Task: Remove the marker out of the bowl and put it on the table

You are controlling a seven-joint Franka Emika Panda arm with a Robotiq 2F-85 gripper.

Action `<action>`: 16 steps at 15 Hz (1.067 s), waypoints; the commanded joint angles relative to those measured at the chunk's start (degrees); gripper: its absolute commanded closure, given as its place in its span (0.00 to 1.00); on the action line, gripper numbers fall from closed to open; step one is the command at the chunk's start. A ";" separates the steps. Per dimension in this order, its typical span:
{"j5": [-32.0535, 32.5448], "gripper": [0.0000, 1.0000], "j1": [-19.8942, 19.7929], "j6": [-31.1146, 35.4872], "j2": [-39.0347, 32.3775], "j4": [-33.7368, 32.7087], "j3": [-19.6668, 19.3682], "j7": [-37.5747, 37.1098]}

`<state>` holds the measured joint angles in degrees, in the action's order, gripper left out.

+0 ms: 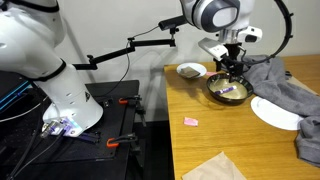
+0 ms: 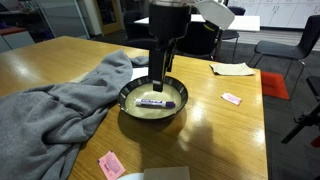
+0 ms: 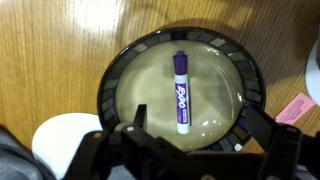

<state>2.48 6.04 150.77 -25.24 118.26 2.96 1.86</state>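
My gripper [image 3: 190,135] hangs over the bowl [image 3: 108,85], jaws spread wide, pinching nothing. The purple marker [image 3: 182,92] lies flat on the bowl's pale floor, untouched. The bowl stands on the wooden table [image 3: 50,40], with a grey cloth [image 2: 60,100] just beside it.

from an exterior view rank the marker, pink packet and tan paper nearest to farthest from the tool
1. marker: in the bowl, directly beneath the tool.
2. pink packet: on the table, outside the bowl toward the picture's right.
3. tan paper: beyond the pink packet, by the table's far edge.
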 commanded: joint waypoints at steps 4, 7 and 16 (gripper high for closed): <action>3.11 0.00 1.77 4.77 -5.21 -3.69 -2.36 -4.27; 2.43 0.00 1.34 4.98 -7.30 -5.55 -1.93 -3.53; 2.94 0.00 2.34 3.76 -12.51 -10.71 -3.09 -4.42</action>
<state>4.41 7.15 154.91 -36.11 109.70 1.20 -0.59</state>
